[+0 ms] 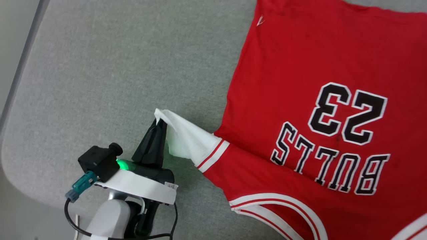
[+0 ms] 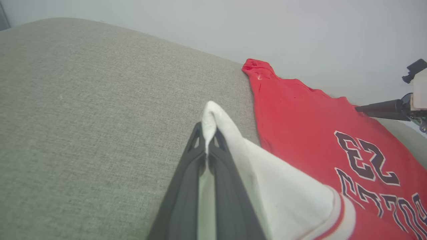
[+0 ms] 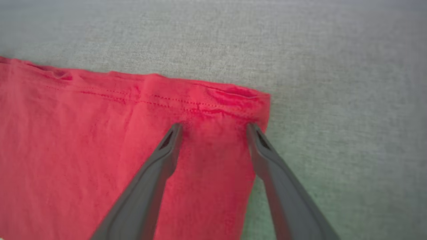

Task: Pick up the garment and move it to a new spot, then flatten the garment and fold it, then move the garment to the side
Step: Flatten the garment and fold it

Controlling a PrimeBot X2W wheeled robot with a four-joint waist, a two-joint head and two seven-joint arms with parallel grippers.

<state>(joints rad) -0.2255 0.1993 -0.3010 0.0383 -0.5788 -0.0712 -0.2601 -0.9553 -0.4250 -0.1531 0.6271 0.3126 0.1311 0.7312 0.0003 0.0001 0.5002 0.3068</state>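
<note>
The garment is a red jersey with a black-and-white "BULLS 23" print, spread on the grey surface, print side up. Its white sleeve with red stripe trim is pulled out to the left. My left gripper is shut on the tip of that sleeve, holding it slightly raised. In the right wrist view my right gripper stands open above the garment's red hem corner, fingertips close to the cloth. That right gripper also shows at the far edge of the garment in the left wrist view.
The grey fabric surface extends wide to the left of the garment, with its rounded edge at the far left. A pale wall rises behind the surface in the left wrist view.
</note>
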